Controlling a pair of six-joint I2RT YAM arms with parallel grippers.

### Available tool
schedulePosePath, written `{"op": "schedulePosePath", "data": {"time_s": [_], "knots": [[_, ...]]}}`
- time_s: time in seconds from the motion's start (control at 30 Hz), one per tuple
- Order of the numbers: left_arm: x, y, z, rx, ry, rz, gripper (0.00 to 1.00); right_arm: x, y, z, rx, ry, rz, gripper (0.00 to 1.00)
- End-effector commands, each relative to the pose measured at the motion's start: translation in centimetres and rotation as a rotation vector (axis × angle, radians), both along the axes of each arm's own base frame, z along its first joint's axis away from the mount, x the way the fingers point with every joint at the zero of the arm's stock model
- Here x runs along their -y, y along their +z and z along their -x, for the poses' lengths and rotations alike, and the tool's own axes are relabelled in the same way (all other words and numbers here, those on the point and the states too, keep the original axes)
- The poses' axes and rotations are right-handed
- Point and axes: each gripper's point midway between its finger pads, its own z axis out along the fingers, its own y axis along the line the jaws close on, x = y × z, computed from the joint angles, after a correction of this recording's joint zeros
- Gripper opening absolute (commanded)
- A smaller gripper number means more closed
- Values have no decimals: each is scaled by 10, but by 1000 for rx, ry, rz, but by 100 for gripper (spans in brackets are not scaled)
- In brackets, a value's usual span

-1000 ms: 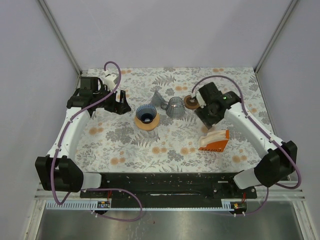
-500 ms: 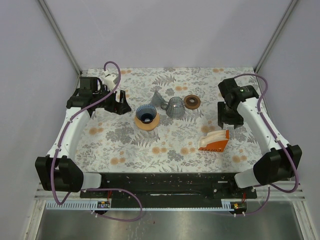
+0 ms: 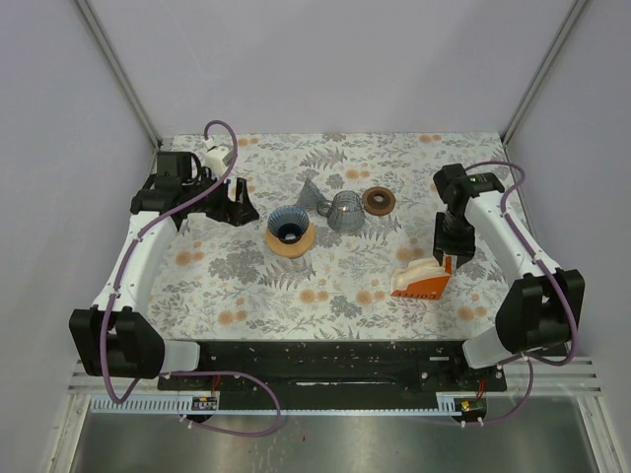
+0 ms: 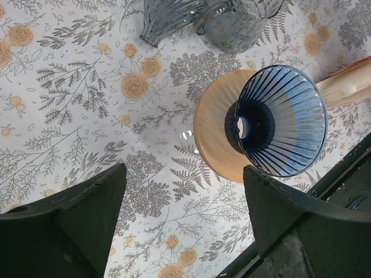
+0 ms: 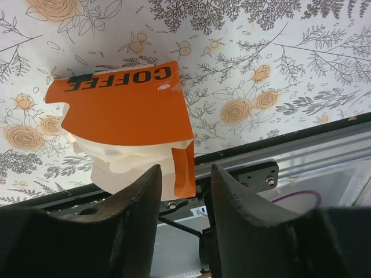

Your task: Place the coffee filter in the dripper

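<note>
The blue ribbed dripper point(image 3: 289, 227) point(image 4: 279, 120) stands on a round wooden base point(image 4: 215, 136) left of the table's middle. White coffee filters point(image 3: 418, 268) point(image 5: 124, 164) stick out of an orange "COFFEE" box point(image 3: 424, 287) point(image 5: 123, 108) lying at the right. My right gripper point(image 3: 450, 256) point(image 5: 184, 175) hovers over the box's open end, open, jaws fairly narrow, nothing between them but a corner flap seen behind. My left gripper point(image 3: 240, 209) point(image 4: 182, 174) stands wide open and empty just left of the dripper.
A glass server point(image 3: 347, 211) point(image 4: 239, 22) and a grey ribbed glass cone point(image 3: 313, 192) point(image 4: 167, 18) lie behind the dripper. A brown ring point(image 3: 378, 200) sits to their right. The black front rail point(image 5: 272, 153) borders the table's near edge below the box.
My right arm swung from beside the brown ring out to the right, then came toward the near edge over the filter box, its jaws narrowing. The left arm has not moved.
</note>
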Motion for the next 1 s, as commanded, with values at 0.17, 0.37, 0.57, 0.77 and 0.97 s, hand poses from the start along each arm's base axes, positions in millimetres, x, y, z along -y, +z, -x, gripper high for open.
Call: {"op": "schedulePosePath", "data": {"time_s": [0.17, 0.37, 0.57, 0.77, 0.97], "knots": [[1, 22, -2, 74, -25, 26, 85, 0, -13, -16, 16, 10, -16, 35], [2, 21, -1, 70, -29, 31, 85, -5, -6, -35, 61, 145, -48, 0], [3, 22, -1, 69, -31, 35, 85, -19, -8, -64, 95, 247, -90, 0], [3, 20, -3, 61, -28, 36, 85, -51, 3, -100, 208, 582, -36, 0], [3, 18, -3, 51, -25, 41, 85, -75, 7, -122, 274, 759, -28, 0]]}}
